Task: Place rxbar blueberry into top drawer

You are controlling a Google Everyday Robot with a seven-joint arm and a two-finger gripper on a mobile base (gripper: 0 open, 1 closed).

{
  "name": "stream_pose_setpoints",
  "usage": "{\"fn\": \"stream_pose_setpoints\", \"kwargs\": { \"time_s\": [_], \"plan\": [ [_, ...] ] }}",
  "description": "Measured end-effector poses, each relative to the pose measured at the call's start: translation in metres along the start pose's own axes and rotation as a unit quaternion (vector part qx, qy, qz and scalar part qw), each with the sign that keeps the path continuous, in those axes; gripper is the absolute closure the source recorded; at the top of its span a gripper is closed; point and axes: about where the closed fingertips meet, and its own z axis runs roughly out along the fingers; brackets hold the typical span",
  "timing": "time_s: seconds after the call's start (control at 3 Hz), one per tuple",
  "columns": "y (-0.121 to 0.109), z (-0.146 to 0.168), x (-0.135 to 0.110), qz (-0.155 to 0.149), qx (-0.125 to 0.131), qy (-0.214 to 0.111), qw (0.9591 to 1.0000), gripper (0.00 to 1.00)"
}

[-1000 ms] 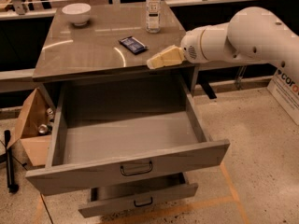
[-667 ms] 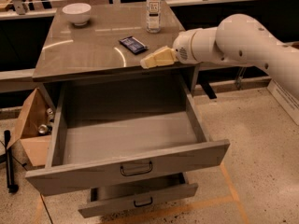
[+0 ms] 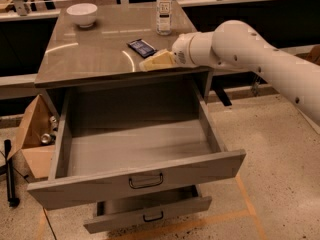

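The rxbar blueberry (image 3: 141, 48) is a flat dark navy bar lying on the grey countertop, right of centre. My gripper (image 3: 150, 63) reaches in from the right on a white arm and sits just in front of the bar, close to the counter's front edge, a little apart from it. The top drawer (image 3: 135, 149) is pulled wide open below the counter, and its inside is bare. Its front panel carries a dark bar handle (image 3: 146, 181).
A white bowl (image 3: 82, 14) stands at the counter's back left. A clear bottle (image 3: 163, 9) stands at the back, just behind the bar. A shallower lower drawer (image 3: 150, 215) is slightly open. A cardboard box (image 3: 35, 134) with cans sits on the floor at left.
My gripper has moved left along the counter's front edge, closer to the bar. The bar, bowl, bottle and drawers have not moved.
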Motion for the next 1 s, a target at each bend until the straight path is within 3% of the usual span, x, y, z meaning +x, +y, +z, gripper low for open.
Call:
{"fn": "stream_pose_setpoints", "kwargs": {
  "time_s": [1.0],
  "plan": [
    [-0.021, 0.062, -0.004, 0.011, 0.013, -0.006, 0.9998, 0.0]
  ]
}}
